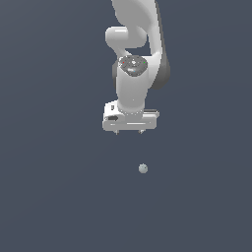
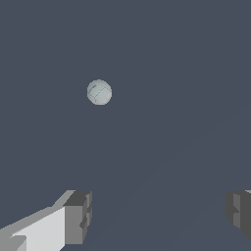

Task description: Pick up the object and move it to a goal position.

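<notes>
A tiny pale grey-green ball [image 1: 143, 169] lies on the dark grey floor, below the gripper and slightly toward the exterior view's right. It also shows in the wrist view [image 2: 99, 92], apart from the fingers. My white gripper [image 1: 129, 132] hangs above the floor, pointing down, well clear of the ball. Its jaws stand wide apart and hold nothing. In the wrist view the gripper [image 2: 158, 215] shows as two grey fingertips [image 2: 78, 215] with a broad gap between them.
The plain dark grey floor [image 1: 59, 197] fills both views. The white arm [image 1: 133, 44] rises behind the gripper to the exterior view's top edge. Nothing else is in view.
</notes>
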Controlling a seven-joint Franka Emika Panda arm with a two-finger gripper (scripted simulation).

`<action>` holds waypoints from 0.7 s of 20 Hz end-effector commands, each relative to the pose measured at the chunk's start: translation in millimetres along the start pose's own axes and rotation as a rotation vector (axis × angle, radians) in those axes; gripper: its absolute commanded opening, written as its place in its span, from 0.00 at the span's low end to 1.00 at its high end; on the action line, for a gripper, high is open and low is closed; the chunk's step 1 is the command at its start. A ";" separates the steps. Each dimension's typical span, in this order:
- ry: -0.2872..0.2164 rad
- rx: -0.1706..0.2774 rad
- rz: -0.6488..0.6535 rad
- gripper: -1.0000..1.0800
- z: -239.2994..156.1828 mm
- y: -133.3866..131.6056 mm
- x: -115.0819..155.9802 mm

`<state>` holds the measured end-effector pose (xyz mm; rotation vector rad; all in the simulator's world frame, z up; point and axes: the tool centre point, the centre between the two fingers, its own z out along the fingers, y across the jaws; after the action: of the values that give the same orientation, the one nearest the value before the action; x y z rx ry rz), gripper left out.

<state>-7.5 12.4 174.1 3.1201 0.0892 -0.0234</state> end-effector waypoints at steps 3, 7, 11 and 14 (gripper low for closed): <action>-0.003 0.000 0.001 0.96 1.0 0.0 -0.7; -0.025 -0.003 0.010 0.96 8.3 -0.2 -6.0; -0.038 -0.005 0.015 0.96 12.7 -0.2 -9.1; -0.036 -0.004 0.014 0.96 12.0 -0.1 -8.6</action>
<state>-16.4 11.9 162.0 3.1144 0.0669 -0.0795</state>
